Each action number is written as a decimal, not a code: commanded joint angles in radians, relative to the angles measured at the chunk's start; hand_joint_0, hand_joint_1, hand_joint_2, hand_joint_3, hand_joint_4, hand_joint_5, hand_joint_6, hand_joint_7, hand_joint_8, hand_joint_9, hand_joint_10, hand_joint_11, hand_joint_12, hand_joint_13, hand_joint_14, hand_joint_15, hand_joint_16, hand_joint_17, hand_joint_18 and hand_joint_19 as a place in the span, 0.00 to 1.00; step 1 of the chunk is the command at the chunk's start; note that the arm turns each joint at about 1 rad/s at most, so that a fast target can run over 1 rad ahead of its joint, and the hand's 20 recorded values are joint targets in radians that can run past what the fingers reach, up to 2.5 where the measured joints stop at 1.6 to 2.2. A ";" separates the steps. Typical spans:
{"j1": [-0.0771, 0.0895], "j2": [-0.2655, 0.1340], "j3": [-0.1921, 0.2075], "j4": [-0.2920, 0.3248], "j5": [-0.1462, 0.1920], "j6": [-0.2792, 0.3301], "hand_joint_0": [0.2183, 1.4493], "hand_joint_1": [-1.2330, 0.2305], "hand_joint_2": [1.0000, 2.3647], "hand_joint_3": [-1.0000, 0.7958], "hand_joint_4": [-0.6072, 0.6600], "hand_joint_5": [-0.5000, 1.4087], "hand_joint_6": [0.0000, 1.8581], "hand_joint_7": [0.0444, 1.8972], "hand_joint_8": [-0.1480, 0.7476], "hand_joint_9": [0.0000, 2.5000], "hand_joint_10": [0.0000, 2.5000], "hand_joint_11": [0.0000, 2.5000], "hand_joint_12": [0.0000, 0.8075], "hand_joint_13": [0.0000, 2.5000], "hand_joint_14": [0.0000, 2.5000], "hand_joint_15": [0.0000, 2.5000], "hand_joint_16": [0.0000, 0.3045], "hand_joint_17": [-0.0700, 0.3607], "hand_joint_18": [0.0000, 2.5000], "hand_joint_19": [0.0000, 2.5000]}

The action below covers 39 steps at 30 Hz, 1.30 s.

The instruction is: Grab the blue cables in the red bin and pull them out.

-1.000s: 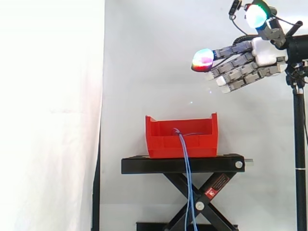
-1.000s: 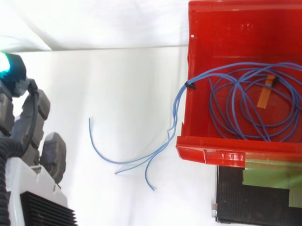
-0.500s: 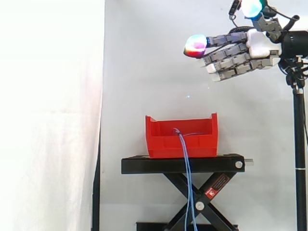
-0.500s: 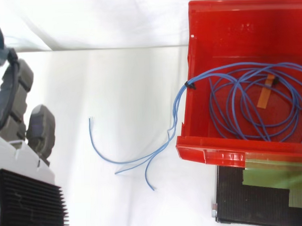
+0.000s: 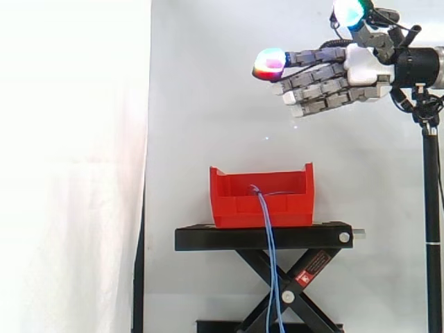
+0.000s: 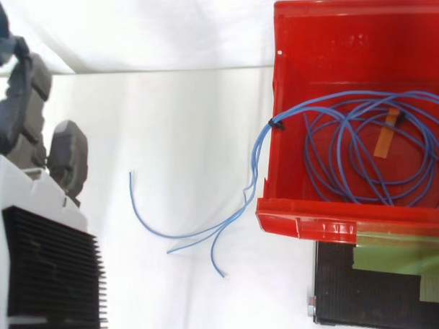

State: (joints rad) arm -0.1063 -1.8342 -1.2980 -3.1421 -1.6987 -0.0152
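A red bin [image 5: 261, 200] sits on a black stand [image 5: 263, 237]. Blue cables [image 6: 363, 148] lie coiled inside the red bin [image 6: 330, 31], bound by a black tie at its left wall. Their loose ends [image 6: 193, 234] spill over that wall and hang down in front of the stand [image 5: 270, 277]. My hand [image 5: 333, 69] hovers high above the bin's right side, open, fingers stretched out to the left and holding nothing. From above, the hand [image 6: 38, 135] is at the far left, well apart from the bin.
A white curtain [image 5: 69, 166] hangs behind and to the left. A thin black pole [image 5: 431, 229] stands at the right edge. Below the bin, the stand's black top [image 6: 382, 289] carries a strip of greenish tape.
My hand has risen and shifted left toward the bin, its fingers staying straight. The cables and bin have not moved.
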 commanded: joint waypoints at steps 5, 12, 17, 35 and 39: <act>0.013 0.000 -0.001 0.011 0.014 -0.007 0.42 0.37 0.00 0.00 0.63 0.41 0.01 0.12 0.47 0.07 0.00 0.00 0.45 0.05 0.00 0.04 0.19 0.47 0.01 0.13; 0.019 -0.027 -0.001 0.005 0.020 -0.022 0.43 0.36 0.00 0.00 0.63 0.42 0.01 0.12 0.47 0.08 0.00 0.01 0.45 0.06 0.00 0.04 0.19 0.47 0.01 0.13; 0.020 -0.037 0.000 0.020 0.020 -0.019 0.43 0.34 0.00 0.00 0.64 0.44 0.01 0.13 0.48 0.11 0.00 0.02 0.44 0.07 0.00 0.04 0.19 0.47 0.02 0.12; 0.020 -0.037 0.000 -0.004 0.019 -0.018 0.41 0.32 0.00 0.00 0.60 0.40 0.00 0.12 0.44 0.06 0.00 0.01 0.44 0.00 0.00 0.02 0.20 0.48 0.00 0.09; 0.020 -0.036 -0.001 -0.004 0.019 -0.016 0.41 0.32 0.00 0.00 0.59 0.40 0.00 0.12 0.44 0.06 0.00 0.00 0.44 0.00 0.00 0.02 0.20 0.48 0.00 0.09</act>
State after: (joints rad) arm -0.0852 -1.8714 -1.2985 -3.1470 -1.6797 -0.0322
